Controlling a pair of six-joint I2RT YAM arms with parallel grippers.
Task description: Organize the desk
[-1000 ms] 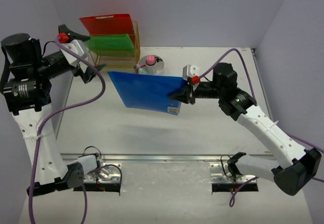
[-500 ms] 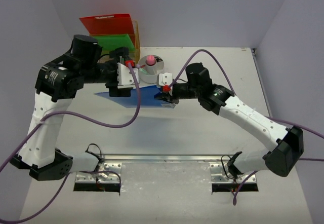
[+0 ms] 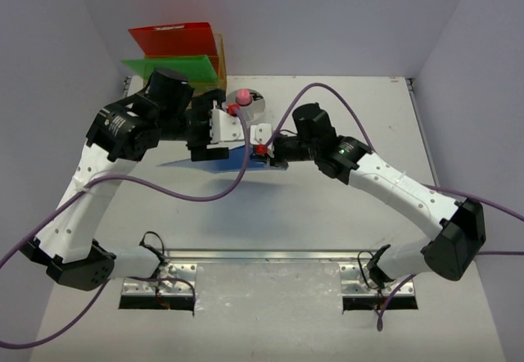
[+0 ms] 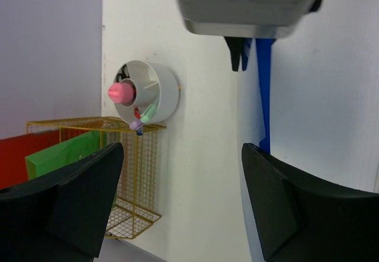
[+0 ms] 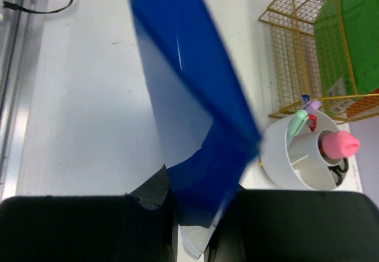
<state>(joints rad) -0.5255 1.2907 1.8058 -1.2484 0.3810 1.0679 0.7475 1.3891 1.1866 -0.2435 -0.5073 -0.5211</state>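
Top external view: I see the large flat white desk point(image 3: 327, 214) spread beneath both arms, a metal rail on its near edge. The thin blue plastic folder point(image 5: 183, 84) hangs tilted above its middle, pinched by my right claw point(image 5: 195, 205). A gold wire rack point(image 4: 139, 179) stands far left, with a white round pen cup point(image 4: 157, 93) just beside it. My left claw point(image 4: 180, 155) gapes wide near the folder, holding nothing.

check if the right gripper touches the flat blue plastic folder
Touching: right wrist view shows the right gripper clamped on the blue folder, its edge between the jaws.
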